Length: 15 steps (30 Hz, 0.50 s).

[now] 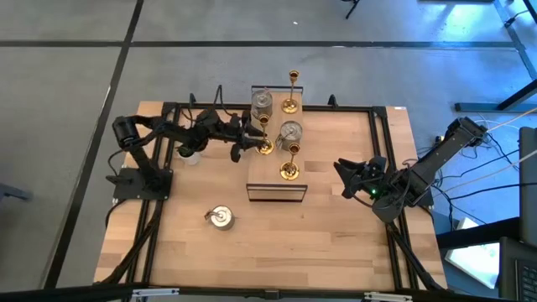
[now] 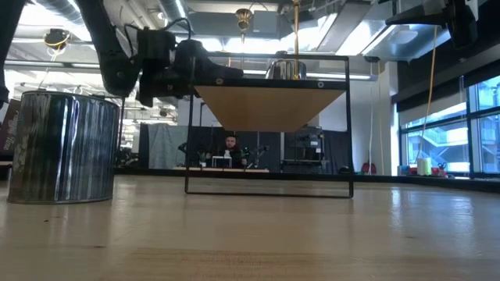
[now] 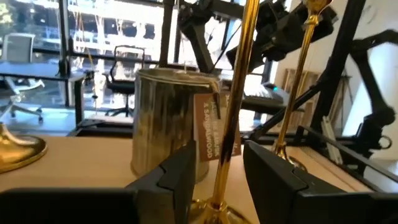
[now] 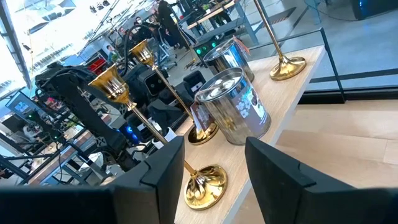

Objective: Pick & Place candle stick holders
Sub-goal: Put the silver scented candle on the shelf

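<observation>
A: Item one, raised wooden shelf point(image 1: 277, 164) on a black frame, mid-table toward the far side. Contents?

B: Three slim gold candlesticks and two squat silver holders. One gold candlestick point(image 1: 291, 92) stands at the far end of the shelf; a second gold candlestick point(image 1: 289, 166) stands at the near end; a third gold candlestick point(image 1: 263, 138) stands on the shelf's left side. A silver holder point(image 1: 263, 102) sits at the far left, another silver holder point(image 1: 290, 132) near the middle.

A: Anything off the shelf?

B: One more silver holder point(image 1: 221, 217), alone on the table point(image 1: 336, 243) in front of the shelf and to its left. In the low view it shows large at the picture's left point(image 2: 64, 146).

A: Left gripper?

B: Left gripper point(image 1: 254, 139) reaches over the shelf's left edge. In its wrist view the two fingers point(image 3: 180, 171) stand partly open on either side of the third candlestick's stem point(image 3: 231, 106), just above the base. Contact with the stem cannot be told.

A: Right gripper?

B: Right gripper point(image 1: 346, 179) hangs over the table to the right of the shelf, well apart from it, pointing toward it. Fingers point(image 4: 163, 163) partly open, holding nothing.

A: Other entries?

B: A small white object point(image 1: 190, 154) beside the left arm; a person at a desk in the room beyond point(image 2: 230, 146).
</observation>
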### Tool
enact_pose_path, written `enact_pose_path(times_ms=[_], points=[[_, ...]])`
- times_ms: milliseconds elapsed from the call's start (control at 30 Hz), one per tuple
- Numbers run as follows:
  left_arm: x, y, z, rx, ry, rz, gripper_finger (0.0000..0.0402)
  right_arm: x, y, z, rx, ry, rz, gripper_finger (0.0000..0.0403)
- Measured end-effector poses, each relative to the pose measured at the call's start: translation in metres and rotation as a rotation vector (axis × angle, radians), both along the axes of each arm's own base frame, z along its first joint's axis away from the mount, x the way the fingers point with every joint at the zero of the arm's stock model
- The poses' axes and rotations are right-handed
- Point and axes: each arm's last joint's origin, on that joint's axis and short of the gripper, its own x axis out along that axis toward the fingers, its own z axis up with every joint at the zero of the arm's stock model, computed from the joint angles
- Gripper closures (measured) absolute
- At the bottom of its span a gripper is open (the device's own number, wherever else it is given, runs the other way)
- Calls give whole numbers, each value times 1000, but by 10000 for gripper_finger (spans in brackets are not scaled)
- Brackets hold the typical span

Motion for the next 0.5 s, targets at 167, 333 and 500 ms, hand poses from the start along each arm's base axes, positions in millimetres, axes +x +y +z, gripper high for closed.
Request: enact_pose_path(times_ms=[167, 333, 500], points=[[-9, 3, 6, 3, 112, 29, 272, 0, 0, 0, 0, 0, 0, 228], [-22, -2, 17, 52, 200, 39, 272, 0, 0, 0, 0, 0, 0, 228], [-38, -7, 28, 49, 291, 49, 272, 0, 0, 0, -11, 9, 2, 228]])
